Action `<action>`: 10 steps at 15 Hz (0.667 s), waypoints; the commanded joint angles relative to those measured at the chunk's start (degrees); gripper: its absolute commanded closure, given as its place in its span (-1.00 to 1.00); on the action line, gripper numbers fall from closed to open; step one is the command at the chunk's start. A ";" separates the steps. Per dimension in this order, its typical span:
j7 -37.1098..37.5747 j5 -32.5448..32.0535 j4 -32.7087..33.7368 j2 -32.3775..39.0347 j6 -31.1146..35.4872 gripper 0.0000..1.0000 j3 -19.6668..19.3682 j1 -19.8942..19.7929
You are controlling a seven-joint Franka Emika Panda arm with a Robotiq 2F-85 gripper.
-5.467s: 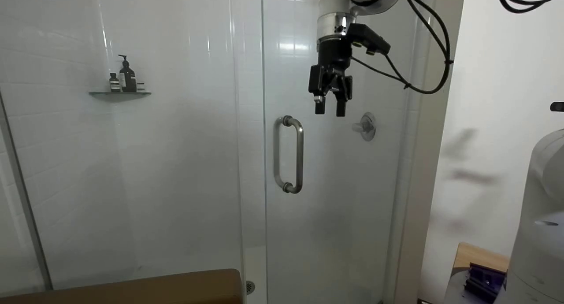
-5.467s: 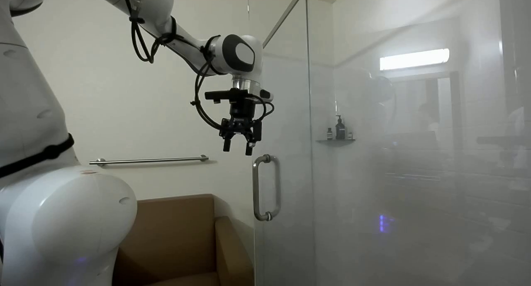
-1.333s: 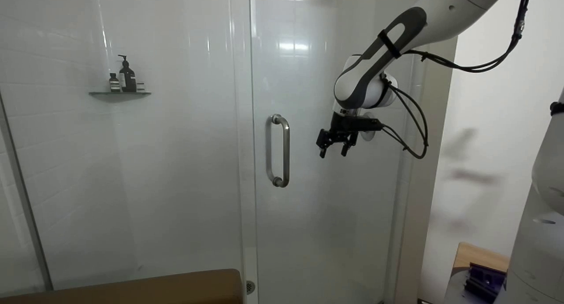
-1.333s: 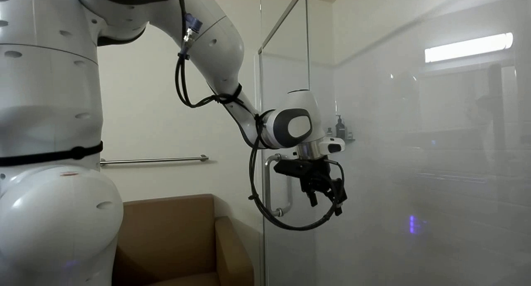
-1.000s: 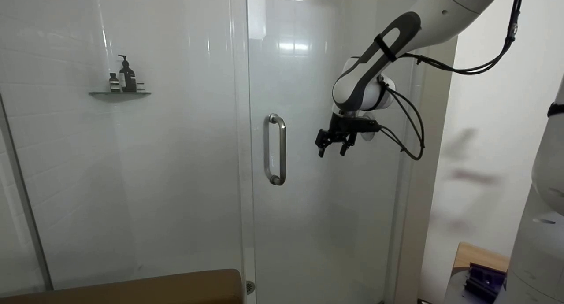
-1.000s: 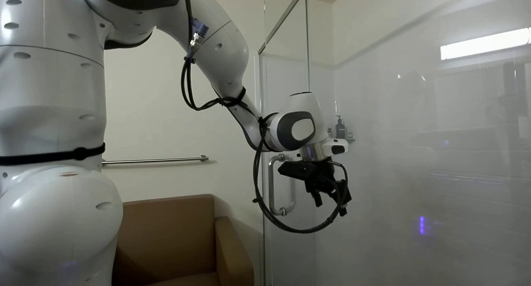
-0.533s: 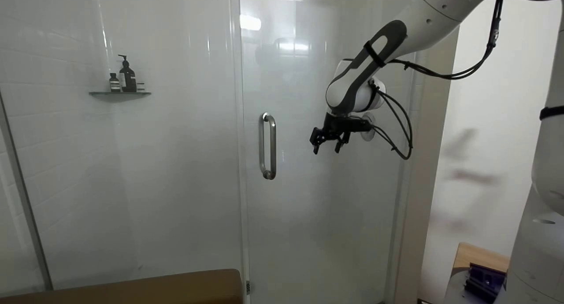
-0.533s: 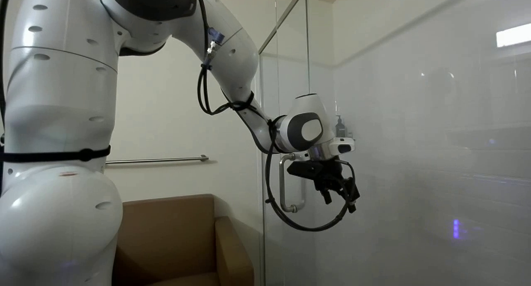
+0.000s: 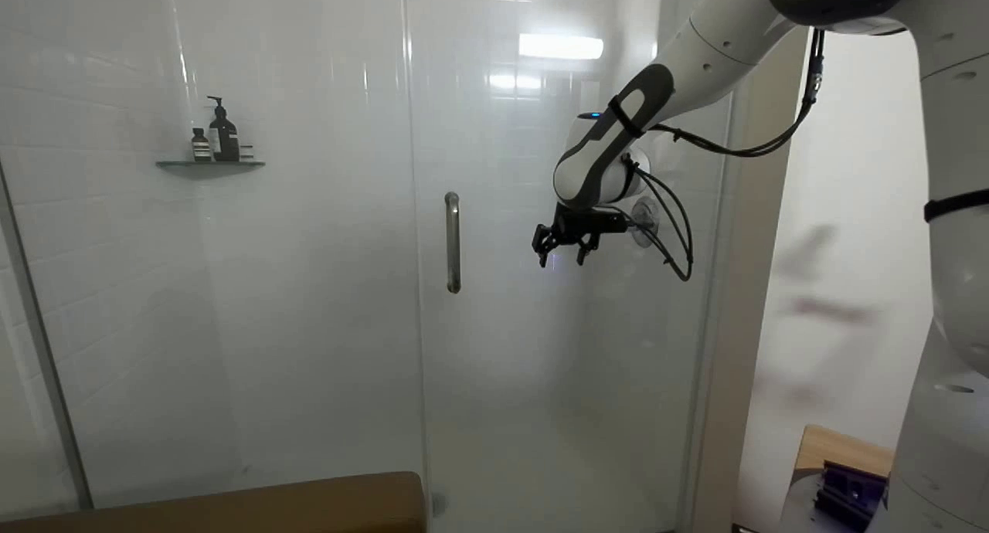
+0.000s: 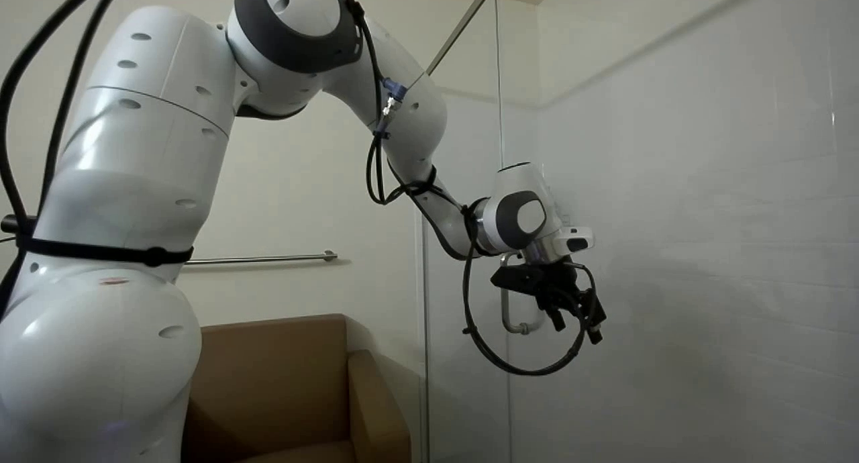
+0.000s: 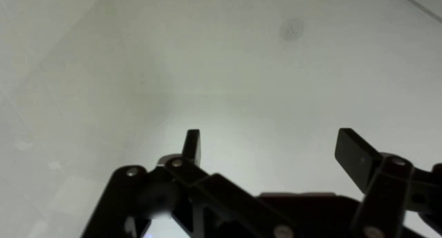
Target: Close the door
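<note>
Tool [image 10: 577,330] spread; handle [image 10: 505,307] partly hidden.

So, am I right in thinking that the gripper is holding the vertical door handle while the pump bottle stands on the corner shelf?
Not quite: an exterior view shows the gripper open and apart from the vertical door handle, not holding it. The pump bottle does stand on the corner shelf.

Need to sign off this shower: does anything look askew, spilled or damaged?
Nothing stands out: the dark pump bottle stands upright on the glass corner shelf, and the glass shower door with its vertical bar handle shows no visible crack.
</note>
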 commanded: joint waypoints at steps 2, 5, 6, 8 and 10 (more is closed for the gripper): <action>3.01 -0.67 3.98 2.98 -1.39 -1.00 -1.59 1.74; 3.27 -0.39 5.37 4.02 -2.09 -1.00 -1.91 2.08; 2.98 -0.24 5.76 4.21 -2.66 -1.00 -1.96 2.17; -0.04 0.80 6.45 3.58 -8.28 -1.00 -0.97 1.49; -6.52 3.09 6.40 1.63 -17.26 -1.00 1.24 0.03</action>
